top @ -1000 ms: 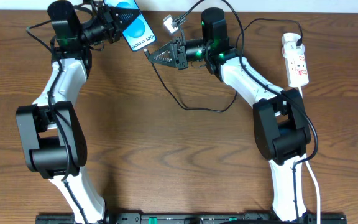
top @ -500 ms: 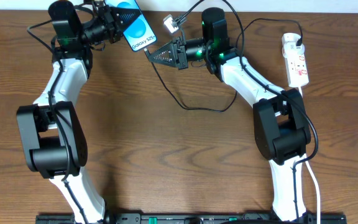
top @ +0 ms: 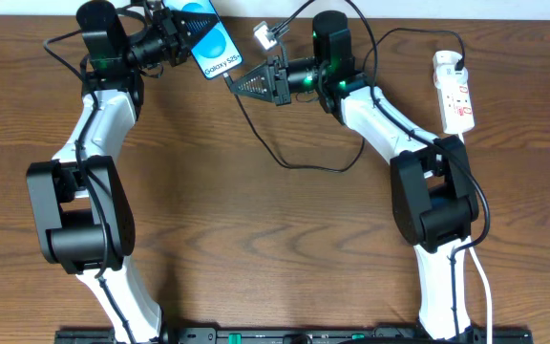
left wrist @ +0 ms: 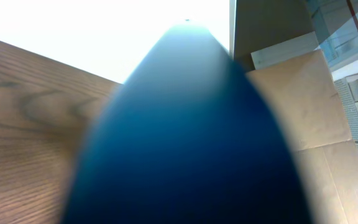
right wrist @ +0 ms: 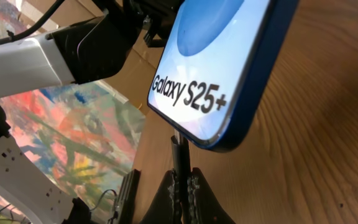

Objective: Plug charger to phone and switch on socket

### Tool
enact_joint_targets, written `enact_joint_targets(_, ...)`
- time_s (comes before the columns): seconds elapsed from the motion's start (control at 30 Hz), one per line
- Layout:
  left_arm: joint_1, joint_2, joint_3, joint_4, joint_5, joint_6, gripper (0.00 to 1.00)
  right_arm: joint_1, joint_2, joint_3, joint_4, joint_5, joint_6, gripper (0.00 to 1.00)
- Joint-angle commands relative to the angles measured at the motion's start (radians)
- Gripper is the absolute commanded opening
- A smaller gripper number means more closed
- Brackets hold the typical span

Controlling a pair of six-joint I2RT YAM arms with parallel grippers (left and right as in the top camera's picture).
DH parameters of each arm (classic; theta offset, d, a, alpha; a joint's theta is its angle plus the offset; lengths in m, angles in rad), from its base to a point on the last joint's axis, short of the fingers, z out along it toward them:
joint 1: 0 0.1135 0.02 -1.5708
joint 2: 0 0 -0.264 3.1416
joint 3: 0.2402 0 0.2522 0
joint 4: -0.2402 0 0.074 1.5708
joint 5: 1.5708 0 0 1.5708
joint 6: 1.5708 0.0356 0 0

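The phone (top: 210, 48), blue screen with black "Galaxy S25+" text, is held tilted at the table's back edge by my left gripper (top: 181, 32), which is shut on its far end. In the left wrist view the phone (left wrist: 185, 137) fills the frame as a dark blue blur. My right gripper (top: 237, 82) is shut on the charger's connector end (right wrist: 180, 163); its tip meets the phone's bottom edge (right wrist: 229, 81). The charger's black cable (top: 285, 164) loops over the table. The white socket (top: 454, 94) with red switches lies at the far right, a black plug in its far end.
A small white camera with a cable is mounted near the right arm's wrist. The socket's white cord runs down the right side past the right arm's base (top: 490, 296). Cardboard boxes show beyond the table in the left wrist view (left wrist: 303, 93).
My right gripper has barely moved, with the connector still at the phone's bottom edge. The left gripper and phone have barely shifted.
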Motion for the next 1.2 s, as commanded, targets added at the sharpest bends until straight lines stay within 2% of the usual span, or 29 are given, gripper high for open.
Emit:
enact_joint_targets(0.0,-0.001,-0.01,0.015,0.013,0.021,0.018,0.07,-0.011,-0.04,0.017,0.006,0.002,0.011,0.01)
enact_joint_targets(1.17,-0.006,-0.01,0.015,0.013,0.022,0.026,0.07,-0.009,-0.04,0.017,0.053,0.009,0.048,0.01)
